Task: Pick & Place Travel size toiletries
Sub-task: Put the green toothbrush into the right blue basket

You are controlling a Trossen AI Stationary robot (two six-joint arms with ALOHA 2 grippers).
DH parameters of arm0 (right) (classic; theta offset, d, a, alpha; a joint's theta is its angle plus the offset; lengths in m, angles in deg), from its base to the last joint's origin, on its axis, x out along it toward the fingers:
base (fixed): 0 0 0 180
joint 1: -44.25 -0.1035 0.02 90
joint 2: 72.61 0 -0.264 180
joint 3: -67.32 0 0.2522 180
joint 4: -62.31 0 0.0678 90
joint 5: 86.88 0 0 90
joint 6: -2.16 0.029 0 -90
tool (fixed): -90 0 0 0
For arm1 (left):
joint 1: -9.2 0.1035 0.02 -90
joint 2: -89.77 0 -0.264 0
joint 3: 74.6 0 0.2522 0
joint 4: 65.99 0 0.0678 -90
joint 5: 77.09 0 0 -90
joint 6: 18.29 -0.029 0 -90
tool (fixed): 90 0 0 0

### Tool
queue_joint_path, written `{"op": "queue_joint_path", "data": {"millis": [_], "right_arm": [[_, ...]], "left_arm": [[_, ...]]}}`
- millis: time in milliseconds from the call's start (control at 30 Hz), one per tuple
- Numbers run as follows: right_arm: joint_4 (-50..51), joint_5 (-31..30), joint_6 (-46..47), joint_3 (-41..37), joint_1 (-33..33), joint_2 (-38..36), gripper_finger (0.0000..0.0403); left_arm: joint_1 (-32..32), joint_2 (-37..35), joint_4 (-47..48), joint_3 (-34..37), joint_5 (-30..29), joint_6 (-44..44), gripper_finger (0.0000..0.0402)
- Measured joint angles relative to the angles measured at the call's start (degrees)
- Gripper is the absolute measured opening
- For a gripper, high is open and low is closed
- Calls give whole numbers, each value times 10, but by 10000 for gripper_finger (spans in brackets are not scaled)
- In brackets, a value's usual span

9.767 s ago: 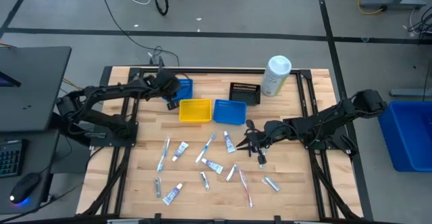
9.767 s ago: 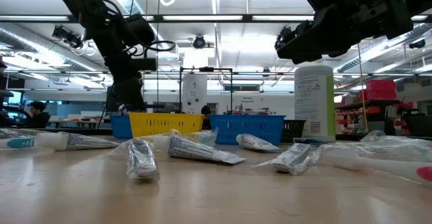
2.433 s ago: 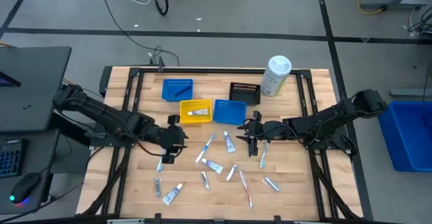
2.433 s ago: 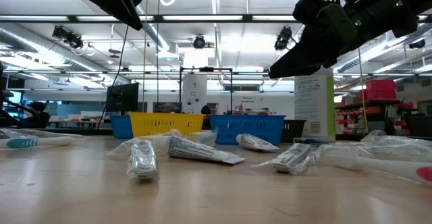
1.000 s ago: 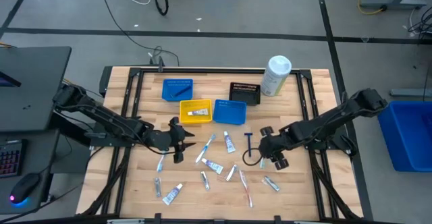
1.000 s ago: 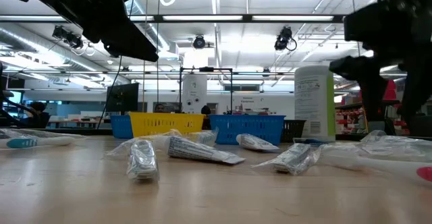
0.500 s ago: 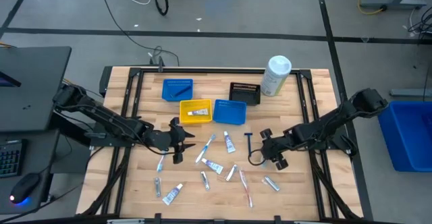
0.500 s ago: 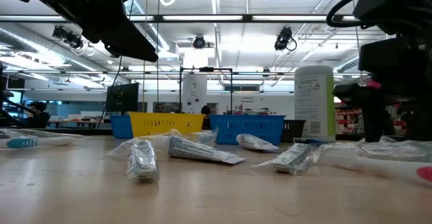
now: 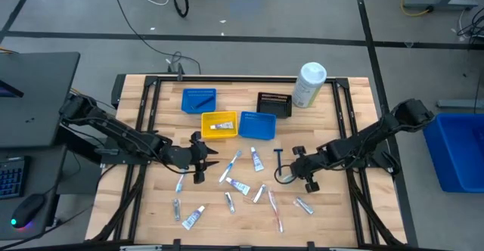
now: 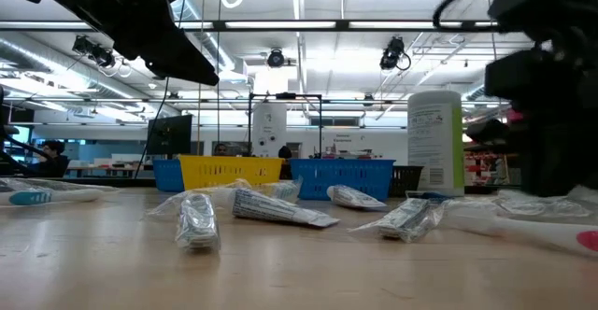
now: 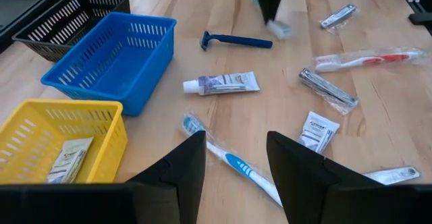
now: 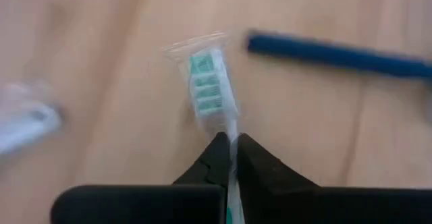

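Overhead and table-level cameras share the yellow bin [image 9: 219, 125] [image 10: 229, 170]; wrist cameras look close.

The right hand [image 12: 229, 158] pinches a wrapped toothbrush [image 12: 210, 89] above the wooden table [image 12: 121, 89], near a blue razor handle [image 12: 337, 54].

A light wooden table [image 9: 340, 206] carried three bins in a cluster: blue [image 9: 199, 100], yellow [image 9: 218, 125], blue [image 9: 258, 125]. A black bin [image 9: 274, 104] and white canister [image 9: 309, 85] stood behind. Small tubes [image 9: 257, 159], toothbrushes [image 9: 230, 165], a blue razor [image 9: 278, 158] lay scattered nearer the front.
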Motion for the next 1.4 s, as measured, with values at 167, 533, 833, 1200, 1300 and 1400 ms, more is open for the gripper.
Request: {"op": "queue_joint_path", "data": {"millis": [167, 533, 833, 1200, 1300, 1400], "right_arm": [[29, -14, -8, 95, -10, 0, 14], [-71, -352, -97, 249, 53, 0, 19], [-52, -289, -206, 271, 154, 89, 20], [58, -311, -332, 351, 228, 266, 23], [66, -292, -343, 351, 243, 278, 25], [66, -230, -344, 352, 254, 280, 28]], "left_arm": [[0, 0, -1, 0, 0, -7, 165], [0, 0, -8, 0, -3, 1, 165], [0, 0, -9, 0, -3, -13, 165], [5, 0, -9, 0, -3, -8, 165], [5, 0, -9, 0, -3, -13, 165], [5, 0, -9, 0, -3, -28, 165]]}}
